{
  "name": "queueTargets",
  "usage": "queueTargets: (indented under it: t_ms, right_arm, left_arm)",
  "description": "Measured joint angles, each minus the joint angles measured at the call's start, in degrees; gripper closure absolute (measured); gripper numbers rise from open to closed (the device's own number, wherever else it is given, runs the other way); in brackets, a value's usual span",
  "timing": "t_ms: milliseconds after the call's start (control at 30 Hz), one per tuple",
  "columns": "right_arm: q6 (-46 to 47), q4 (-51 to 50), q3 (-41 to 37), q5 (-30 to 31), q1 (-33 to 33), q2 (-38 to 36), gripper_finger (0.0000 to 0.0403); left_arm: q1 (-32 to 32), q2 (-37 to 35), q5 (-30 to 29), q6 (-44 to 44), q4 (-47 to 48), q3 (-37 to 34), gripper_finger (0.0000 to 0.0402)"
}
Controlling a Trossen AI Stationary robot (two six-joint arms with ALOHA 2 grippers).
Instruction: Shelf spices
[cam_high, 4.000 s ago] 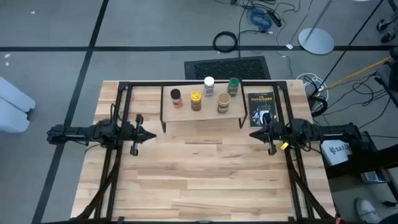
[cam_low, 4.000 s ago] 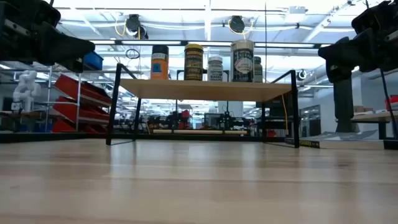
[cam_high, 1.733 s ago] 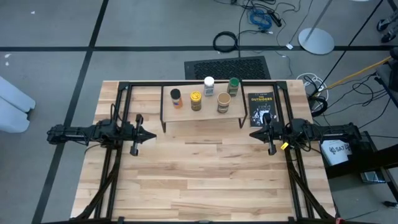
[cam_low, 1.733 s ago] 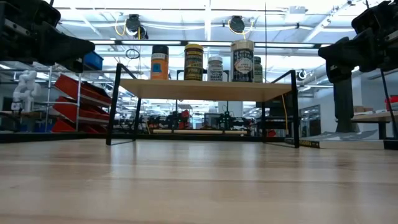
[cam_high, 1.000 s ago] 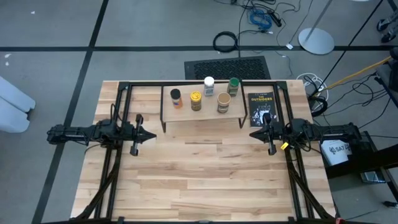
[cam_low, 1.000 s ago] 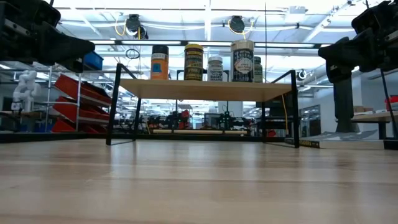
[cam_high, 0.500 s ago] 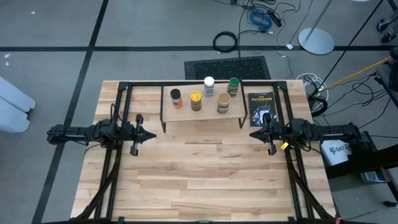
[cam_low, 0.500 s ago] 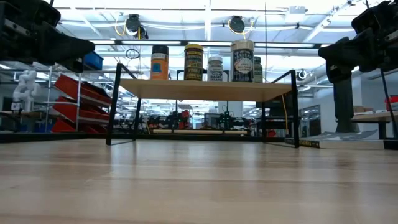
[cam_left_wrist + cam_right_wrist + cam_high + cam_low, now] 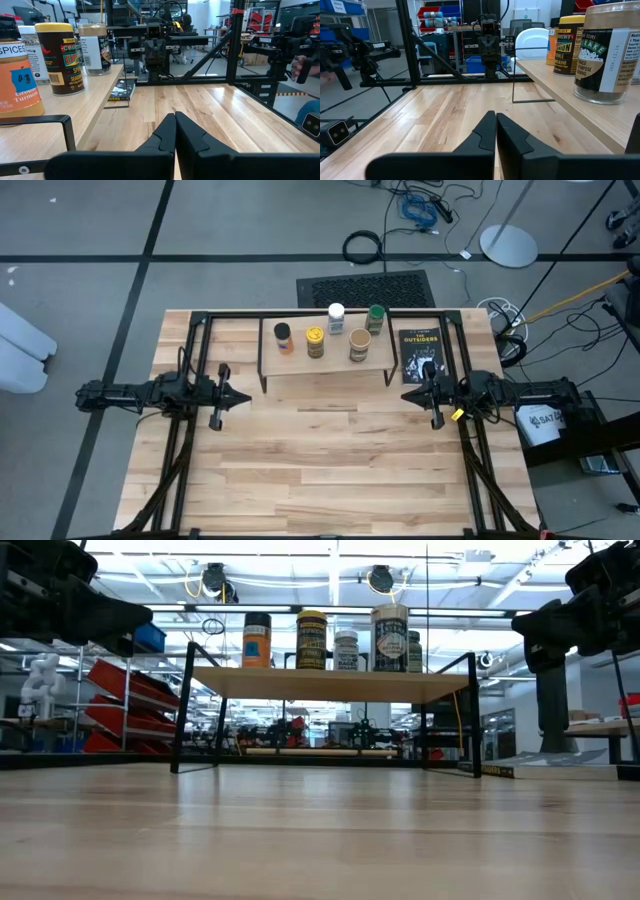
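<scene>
Both pincers are seen closed and empty: the left gripper (image 9: 243,398) is held above the table (image 9: 330,470) at its left side, fingertips pressed together and pointed toward the middle, and the right gripper (image 9: 408,394) is held at the right side in mirror pose, its fingers likewise drawn tight with nothing between them. In the wrist views each pair of dark fingers is shown meeting in a closed wedge over bare wood.

All five spices are found standing upright on the shelf (image 9: 325,358), which is set at the table's far edge, between the two arms. The dark-lidded jar (image 9: 283,334) is placed at the shelf's left end, with the yellow-lidded jar (image 9: 315,341) just beside it. The white-lidded jar (image 9: 336,317) and the green-lidded jar (image 9: 375,316) are set toward the back, and the tan-lidded jar (image 9: 360,344) is stood nearer the front on the right. In the low view the jars are seen in a row on the board (image 9: 330,683).

A black book (image 9: 420,355) is laid flat on the table just right of the shelf, near the right gripper.
</scene>
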State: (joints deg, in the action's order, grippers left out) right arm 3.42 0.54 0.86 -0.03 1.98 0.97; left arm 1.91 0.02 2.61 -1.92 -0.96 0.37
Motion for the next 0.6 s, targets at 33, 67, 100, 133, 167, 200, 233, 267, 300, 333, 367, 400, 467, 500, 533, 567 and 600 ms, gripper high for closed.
queueTargets:
  t_ms: [33,67,100,133,167,200,233,267,300,333,367,400,467,500,533,567,600]
  right_arm:
    - [0.0,0.0,0.0,-0.01,0.0,0.0,0.0403]
    - [0.0,0.0,0.0,0.0,0.01,0.01,0.0403]
    - [-0.01,0.0,0.0,0.0,0.01,0.02,0.0403]
    - [0.0,0.0,0.0,-0.01,0.01,0.02,0.0403]
    - [0.0,0.0,0.0,0.0,0.02,0.0,0.0403]
    - [0.0,0.0,0.0,0.0,0.02,0.01,0.0403]
    - [0.0,0.0,0.0,0.0,0.01,0.01,0.0403]
    - [0.0,0.0,0.0,-0.01,0.01,0.02,0.0403]
    - [0.0,0.0,0.0,-0.02,0.02,0.02,0.0403]
    - [0.0,0.0,0.0,0.0,0.02,0.02,0.0403]
    - [0.0,0.0,0.0,0.0,0.02,0.02,0.0403]
    - [0.0,0.0,0.0,0.0,0.02,0.02,0.0403]
    - [0.0,0.04,0.0,-0.01,0.01,0.01,0.0403]
    - [0.0,0.17,0.0,-0.01,0.0,0.0,0.0403]
    - [0.0,0.37,0.0,-0.01,0.01,0.01,0.0403]
    - [0.0,0.6,0.0,-0.01,0.01,0.01,0.0403]
    - [0.02,0.66,0.0,-0.02,0.0,0.0,0.0403]
  left_arm:
    - [-0.01,-0.01,0.01,0.0,0.0,-0.01,0.0398]
    - [-0.02,0.0,0.01,0.0,-0.01,0.0,0.0398]
    - [-0.01,0.0,0.0,-0.01,0.0,0.0,0.0398]
    - [-0.02,0.01,0.02,0.01,-0.01,-0.01,0.0398]
    - [0.0,-0.01,0.02,0.01,-0.01,0.01,0.0398]
    - [-0.02,0.0,0.01,0.0,-0.01,0.0,0.0398]
    - [-0.02,0.01,0.01,0.0,0.01,0.0,0.0398]
    - [-0.02,-0.01,0.01,0.0,0.0,-0.01,0.0398]
    - [-0.02,-0.01,0.02,0.01,-0.01,-0.01,0.0398]
    - [0.0,-0.01,0.0,0.01,0.01,0.01,0.0398]
    - [-0.02,0.0,0.01,0.0,-0.01,0.0,0.0398]
    - [-0.01,0.0,0.02,-0.01,-0.01,0.0,0.0398]
    - [0.0,-0.01,0.02,-0.01,-0.01,0.01,0.0398]
    - [-0.02,0.01,0.0,-0.01,-0.01,-0.01,0.0398]
    - [-0.01,0.0,0.0,-0.01,0.0,0.01,0.0398]
    - [-0.01,0.0,0.01,-0.01,0.0,0.0,0.0398]
    - [-0.02,0.0,0.0,-0.01,-0.01,-0.01,0.0398]
